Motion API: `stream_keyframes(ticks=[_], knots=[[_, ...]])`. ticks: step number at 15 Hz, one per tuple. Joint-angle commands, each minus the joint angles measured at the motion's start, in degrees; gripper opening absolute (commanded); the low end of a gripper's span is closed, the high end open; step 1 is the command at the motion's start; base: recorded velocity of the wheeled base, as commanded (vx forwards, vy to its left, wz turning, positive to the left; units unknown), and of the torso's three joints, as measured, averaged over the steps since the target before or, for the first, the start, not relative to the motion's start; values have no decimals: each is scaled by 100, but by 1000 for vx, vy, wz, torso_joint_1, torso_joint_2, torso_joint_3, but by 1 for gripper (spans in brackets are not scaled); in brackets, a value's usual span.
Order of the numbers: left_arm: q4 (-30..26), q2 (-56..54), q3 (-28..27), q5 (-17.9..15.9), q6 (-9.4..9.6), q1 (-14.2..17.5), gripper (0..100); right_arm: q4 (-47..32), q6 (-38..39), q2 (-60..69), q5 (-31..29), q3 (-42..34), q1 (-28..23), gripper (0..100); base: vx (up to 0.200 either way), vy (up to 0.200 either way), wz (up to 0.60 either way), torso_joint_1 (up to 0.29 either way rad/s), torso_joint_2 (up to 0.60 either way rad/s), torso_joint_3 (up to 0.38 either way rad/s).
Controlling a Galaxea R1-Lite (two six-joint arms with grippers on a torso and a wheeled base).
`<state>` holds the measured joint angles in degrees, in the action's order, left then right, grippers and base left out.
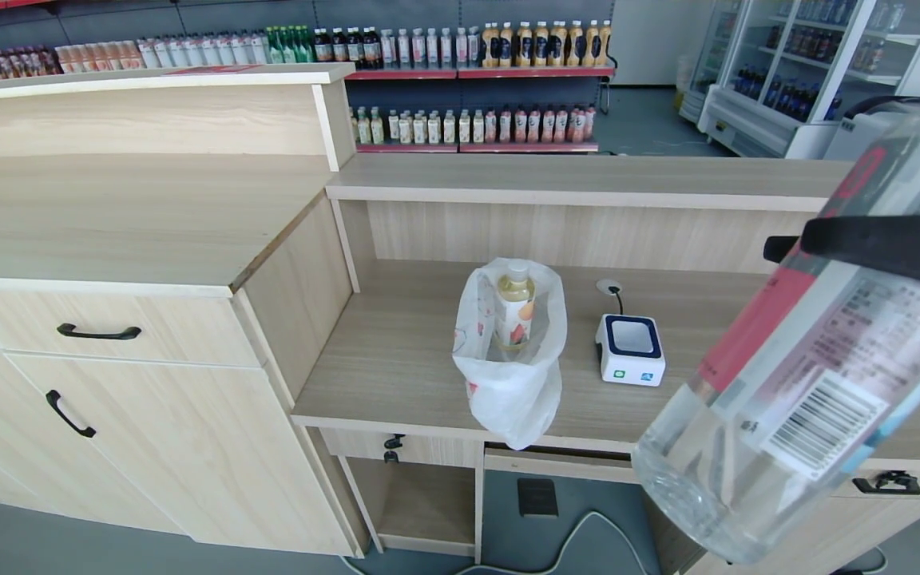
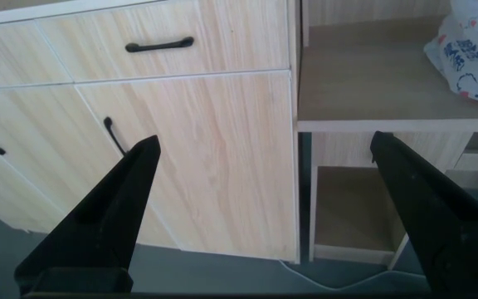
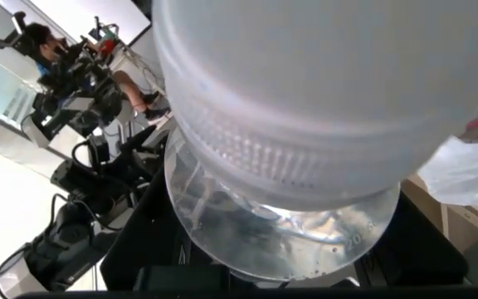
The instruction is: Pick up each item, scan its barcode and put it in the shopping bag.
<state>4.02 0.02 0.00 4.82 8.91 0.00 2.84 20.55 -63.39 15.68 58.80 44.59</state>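
A large clear water bottle (image 1: 811,351) with a red-and-white label hangs tilted, close to the head camera at the right, its barcode (image 1: 823,423) facing up. My right gripper (image 1: 843,247) is shut on it, one black finger crossing its upper body. The right wrist view looks along the bottle (image 3: 305,108) from its ribbed cap end. On the counter stands the white shopping bag (image 1: 512,359), open, with a white-capped drink bottle (image 1: 514,313) upright inside. The white barcode scanner (image 1: 629,349) sits just right of the bag. My left gripper (image 2: 264,141) hangs open and empty, low in front of the cupboard doors.
The bag and scanner rest on a low wooden counter (image 1: 396,375) with a raised back ledge. A taller cabinet (image 1: 124,335) with black-handled drawers stands to the left. Drink shelves (image 1: 460,88) and a glass-door fridge (image 1: 795,72) line the room behind.
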Motion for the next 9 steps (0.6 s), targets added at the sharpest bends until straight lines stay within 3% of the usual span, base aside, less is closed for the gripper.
stream_keyframes(ticks=[1,9], knots=[[2,-2,0,2,-3,0,100,-3,1,-15,85,-8,-12,0,0,0,0,0,0,0],[2,-2,0,2,-3,0,100,-3,-16,152,181,-211,-74,0,0,0,0,0,0,0]])
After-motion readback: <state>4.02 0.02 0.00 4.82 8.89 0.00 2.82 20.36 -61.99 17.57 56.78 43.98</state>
